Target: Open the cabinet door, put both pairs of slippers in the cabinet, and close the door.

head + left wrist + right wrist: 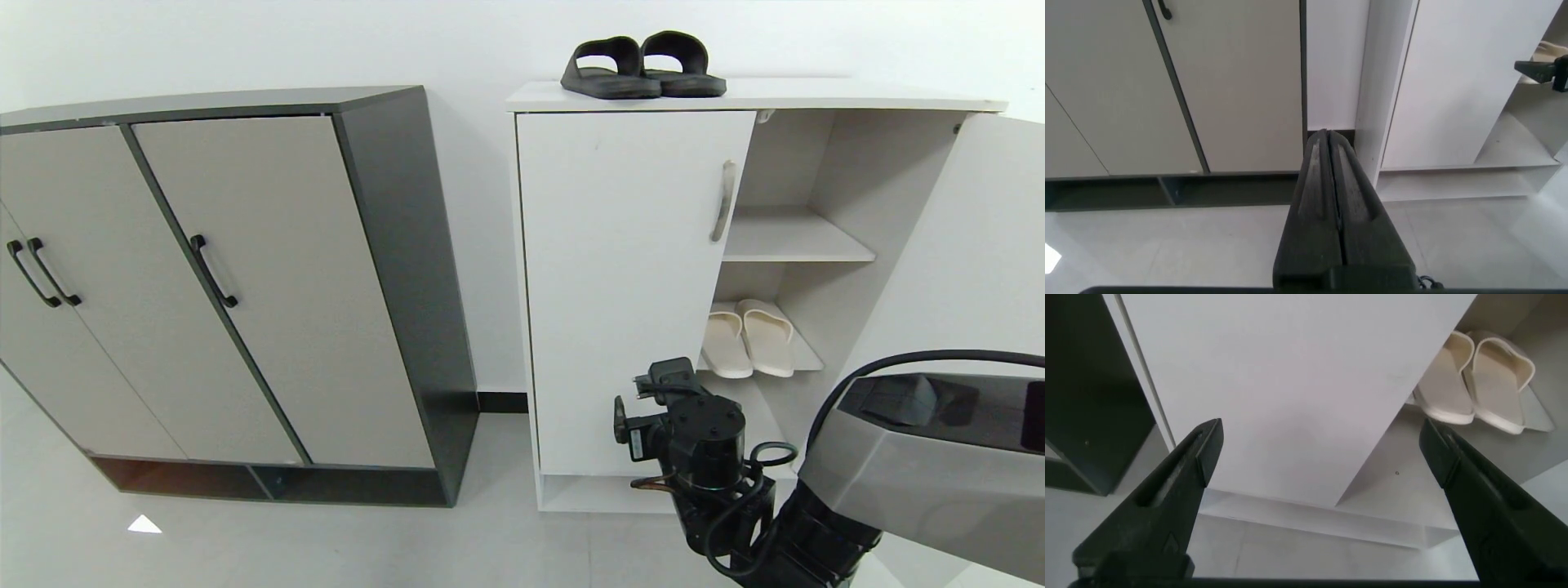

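Bright, even light fills my head view, and the wall (pixel 473 49) is nearly washed out. A small glare patch (pixel 144 524) sits on the glossy floor (pixel 326 547), near left. Soft shade lies inside the open white cabinet (pixel 637 286), under its shelves (pixel 796 245). The grey cabinet (pixel 245 286) bows toward the left edge.

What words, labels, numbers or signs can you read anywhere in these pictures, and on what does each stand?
None: no text can be read in any view.
The white cabinet, the grey cabinet, the black slippers and the cream slippers show no print.
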You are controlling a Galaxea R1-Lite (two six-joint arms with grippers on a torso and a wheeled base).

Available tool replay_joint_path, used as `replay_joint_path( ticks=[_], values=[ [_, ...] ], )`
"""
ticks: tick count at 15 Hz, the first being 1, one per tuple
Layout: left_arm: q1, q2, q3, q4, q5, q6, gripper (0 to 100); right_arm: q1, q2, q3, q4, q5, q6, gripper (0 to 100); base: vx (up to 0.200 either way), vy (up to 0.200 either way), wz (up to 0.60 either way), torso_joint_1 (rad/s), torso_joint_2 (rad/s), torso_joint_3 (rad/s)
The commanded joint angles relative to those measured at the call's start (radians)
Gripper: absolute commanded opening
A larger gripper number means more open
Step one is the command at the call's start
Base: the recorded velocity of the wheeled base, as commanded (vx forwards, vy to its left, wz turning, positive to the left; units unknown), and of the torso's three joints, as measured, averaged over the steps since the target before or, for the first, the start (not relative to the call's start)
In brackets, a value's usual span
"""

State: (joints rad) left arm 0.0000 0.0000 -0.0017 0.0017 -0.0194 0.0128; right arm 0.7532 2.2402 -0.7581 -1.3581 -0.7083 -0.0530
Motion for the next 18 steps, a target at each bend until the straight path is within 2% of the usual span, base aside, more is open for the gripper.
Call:
replay_joint_path(
  ticks=[1,3,6,18],
  values=[
    [0.000,0.002,0.000,0.000,-0.001,0.000,0,0.000,-0.001,0.000,-0.001,0.001,-0.004,100,0.000,0.000,0.00,0.000,0.00,0.000],
    [0.000,0.002,0.000,0.000,0.001,0.000,0,0.000,-0.002,0.002,-0.003,0.001,-0.002,100,0.000,0.000,0.00,0.001,-0.08,-0.092],
    [0.000,0.002,0.000,0.000,0.001,0.000,0,0.000,-0.002,0.008,-0.010,0.001,-0.004,100,0.000,0.000,0.00,0.025,-0.22,-0.331],
    [0.000,0.002,0.000,0.000,-0.001,-0.002,0,-0.006,-0.001,0.013,-0.010,0.001,-0.004,100,0.000,0.000,0.00,0.111,-0.48,-0.340]
  ],
)
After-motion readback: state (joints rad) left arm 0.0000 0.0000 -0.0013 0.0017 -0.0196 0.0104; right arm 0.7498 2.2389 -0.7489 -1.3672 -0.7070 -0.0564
